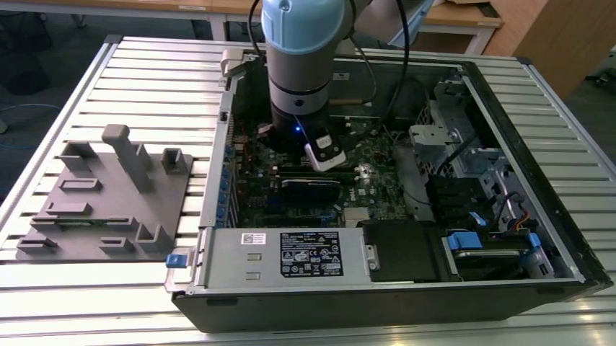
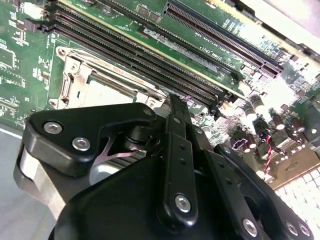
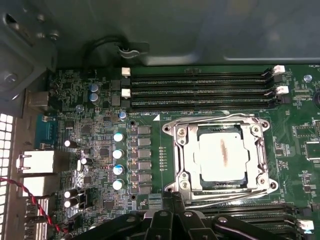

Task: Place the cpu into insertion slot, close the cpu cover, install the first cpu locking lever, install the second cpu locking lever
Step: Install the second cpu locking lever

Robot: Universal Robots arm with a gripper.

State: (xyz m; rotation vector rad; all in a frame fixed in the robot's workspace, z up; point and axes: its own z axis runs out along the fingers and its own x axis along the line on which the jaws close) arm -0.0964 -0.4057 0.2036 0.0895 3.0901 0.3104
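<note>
A: Entry, cpu [image 3: 222, 154]. Position?

B: Seated in the slot [image 3: 185, 165] on the green board [image 3: 150, 150]. Pale metal face up, a brownish smear down its middle. In the second wrist view the cpu [image 2: 107, 92] shows partly, behind the black linkage.

A: Cover?

B: Cover [image 3: 260, 150] lies flat over the slot, its window framing the cpu. Thin wire levers [image 3: 220, 120] run along the frame's edges; I cannot tell whether they are latched.

A: Gripper?

B: The gripper [image 3: 172, 210] is beside the slot's edge, on the side away from the upper memory slots [image 3: 200, 90]. The fingers [image 2: 175, 120] look pressed together, narrow, with nothing held. In the second wrist view the gripper [image 2: 172, 107] points toward the slot's corner.

A: Surroundings?

B: More memory slots [image 2: 150, 55] run just beside the slot. Round capacitors [image 3: 118, 152] stand in a column near it. In the exterior view the arm [image 1: 303, 65] reaches down into the open case [image 1: 539, 180], which lies on the slatted counter [image 1: 144, 79]. A power supply [image 1: 288, 256] sits along the case's near edge. A grey fixture [image 1: 106, 194] rests on the counter toward the exterior view's left, close beside the case.
</note>
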